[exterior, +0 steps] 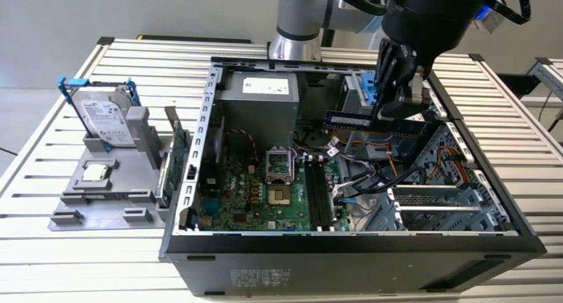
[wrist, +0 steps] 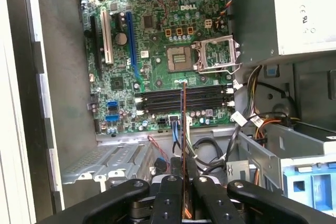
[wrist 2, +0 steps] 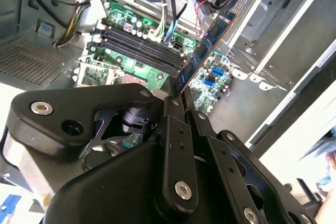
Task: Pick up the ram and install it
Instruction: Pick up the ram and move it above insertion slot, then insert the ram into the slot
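Observation:
The ram (exterior: 374, 122) is a narrow dark blue stick. It hangs level over the open computer case (exterior: 204, 145), above the cables on the exterior view's right. My gripper (exterior: 397, 110) is shut on the middle of it. In the second wrist view the ram (wrist 2: 207, 45) juts out from the black fingers (wrist 2: 173, 109) over the motherboard. In the first wrist view the ram (wrist: 184, 129) appears edge-on as a thin line, running from the gripper (wrist: 184, 184) toward the black memory slots (wrist: 184, 98). Those slots (exterior: 318, 197) lie well below the stick.
A silver hard drive in a blue frame (exterior: 104, 115) stands on a grey fixture (exterior: 66, 201) at the exterior view's left, with a green expansion card (exterior: 178, 158) beside the case. Inside are the power supply (exterior: 264, 92), the CPU socket (exterior: 277, 168), loose cables (exterior: 370, 178) and drive bays (exterior: 440, 207).

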Motion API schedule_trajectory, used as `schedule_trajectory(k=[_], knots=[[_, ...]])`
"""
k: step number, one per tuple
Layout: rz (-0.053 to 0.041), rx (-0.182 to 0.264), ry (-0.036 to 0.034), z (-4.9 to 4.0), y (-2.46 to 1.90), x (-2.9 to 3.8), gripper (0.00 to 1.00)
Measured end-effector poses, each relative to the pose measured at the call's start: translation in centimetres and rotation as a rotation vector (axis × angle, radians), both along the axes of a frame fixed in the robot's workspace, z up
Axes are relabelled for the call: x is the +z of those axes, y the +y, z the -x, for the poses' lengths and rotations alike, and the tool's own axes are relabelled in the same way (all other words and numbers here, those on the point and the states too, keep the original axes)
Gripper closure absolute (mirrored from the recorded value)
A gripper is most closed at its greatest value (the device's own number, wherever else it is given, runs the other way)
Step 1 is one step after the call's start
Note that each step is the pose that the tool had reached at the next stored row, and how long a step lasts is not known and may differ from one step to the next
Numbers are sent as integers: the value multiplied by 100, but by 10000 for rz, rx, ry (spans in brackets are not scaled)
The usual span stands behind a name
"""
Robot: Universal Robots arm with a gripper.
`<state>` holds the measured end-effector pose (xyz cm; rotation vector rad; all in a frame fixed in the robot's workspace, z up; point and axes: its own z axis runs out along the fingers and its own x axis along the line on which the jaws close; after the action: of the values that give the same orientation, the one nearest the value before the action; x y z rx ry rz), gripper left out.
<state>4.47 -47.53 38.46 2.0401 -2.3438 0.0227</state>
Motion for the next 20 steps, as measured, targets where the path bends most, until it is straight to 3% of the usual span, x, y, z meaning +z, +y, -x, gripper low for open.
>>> schedule_trajectory(k=[20], knots=[[0, -1423, 2, 0, -1, 0, 100]])
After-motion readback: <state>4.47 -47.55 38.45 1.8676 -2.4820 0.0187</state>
